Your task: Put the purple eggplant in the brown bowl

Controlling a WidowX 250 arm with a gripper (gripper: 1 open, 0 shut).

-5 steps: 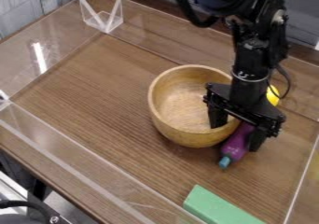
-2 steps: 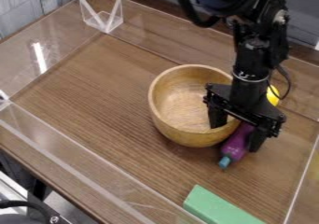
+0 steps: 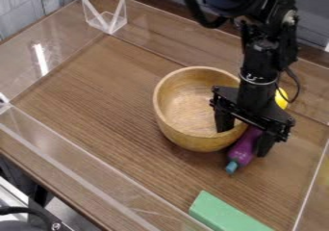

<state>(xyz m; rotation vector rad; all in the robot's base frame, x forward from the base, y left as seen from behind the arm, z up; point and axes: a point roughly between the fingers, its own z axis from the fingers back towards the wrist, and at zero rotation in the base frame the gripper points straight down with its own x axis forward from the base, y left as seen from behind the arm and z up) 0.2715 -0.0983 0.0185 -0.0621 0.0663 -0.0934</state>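
Observation:
The purple eggplant (image 3: 243,149) lies on the wooden table just right of the brown bowl (image 3: 188,104), its teal stem cap pointing toward the front. My gripper (image 3: 248,129) points straight down over the eggplant's far end, beside the bowl's right rim. Its two dark fingers stand wide apart, wider than the eggplant, and the gripper looks open. The eggplant's far end is hidden behind the fingers. The bowl is upright and holds nothing.
A yellow lemon (image 3: 280,95) sits behind the gripper at the right. A flat green block (image 3: 240,216) lies at the front edge. Clear plastic walls (image 3: 52,139) fence the table, and a clear stand (image 3: 106,14) is at the back left.

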